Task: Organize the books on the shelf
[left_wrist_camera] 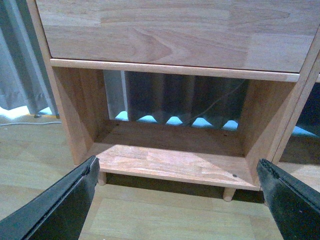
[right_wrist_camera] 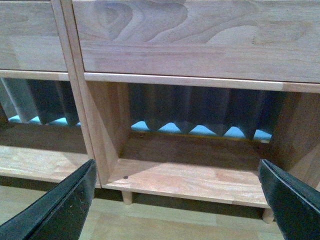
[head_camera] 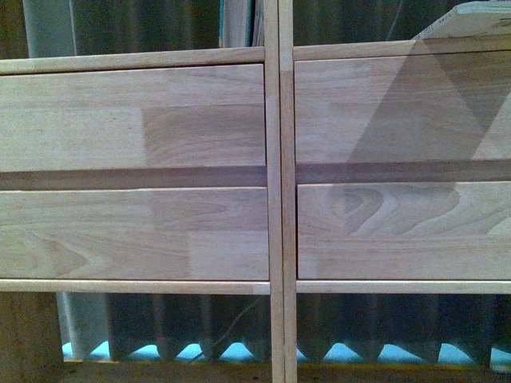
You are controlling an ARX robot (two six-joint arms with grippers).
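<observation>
Left pincer (left_wrist_camera: pixel 176 165): released, dark fingers (left_wrist_camera: pixel 60 205) spread wide. Grips nothing, touches nothing. It hangs in front of the bottom open compartment of the left column of the shelf (head_camera: pixel 200 128), above the pale wood floor (left_wrist_camera: pixel 150 220).

Right pincer (right_wrist_camera: pixel 176 166): also released and spread wide, empty, in contact with nothing. It faces the bottom open compartment of the right column, just beside the centre divider.

The shelf fills the front view: light natural wood, two columns, four plain drawer fronts (head_camera: pixel 383 231) stacked two and two. Both bottom compartments are bare boards. Short peg legs (left_wrist_camera: pixel 228 194) stand on the floor. The back is open, showing a grey pleated curtain (head_camera: pixel 184 327) with cyan light along its hem. A thin cable (left_wrist_camera: pixel 215 102) hangs behind the left compartment.

Books: at the upper edge of the front view a pale flat thing (head_camera: pixel 471 20) lies flat in the right column, above the drawers. A pale upright slab (head_camera: pixel 238 20) stands in the left column, beside the divider. Both are cropped, so it cannot be told whether they are books.
</observation>
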